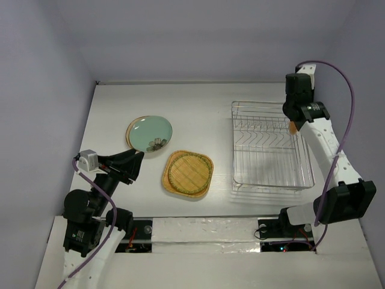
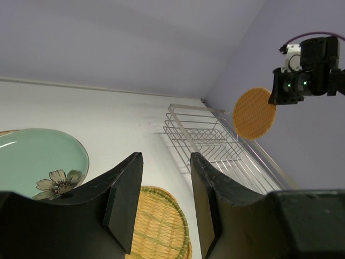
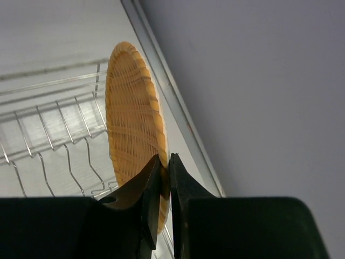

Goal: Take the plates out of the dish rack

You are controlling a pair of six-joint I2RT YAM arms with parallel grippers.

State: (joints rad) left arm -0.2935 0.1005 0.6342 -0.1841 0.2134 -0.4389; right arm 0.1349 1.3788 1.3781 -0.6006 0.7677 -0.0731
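My right gripper (image 1: pixel 294 124) is shut on the rim of the orange-yellow woven round plate (image 3: pixel 132 124) and holds it on edge above the right side of the silver wire dish rack (image 1: pixel 271 147). The plate also shows in the left wrist view (image 2: pixel 253 113). The rack holds no other plates. A pale green plate (image 1: pixel 150 133) with a flower print lies on another plate, of which only a cream rim (image 1: pixel 128 136) shows. The orange woven rounded-square plate (image 1: pixel 188 173) lies flat between them and the rack. My left gripper (image 1: pixel 137 165) is open and empty, hovering left of the square plate.
Grey walls close the table at the back, left and right. The rack stands near the right wall. The arm bases and cables sit at the near edge.
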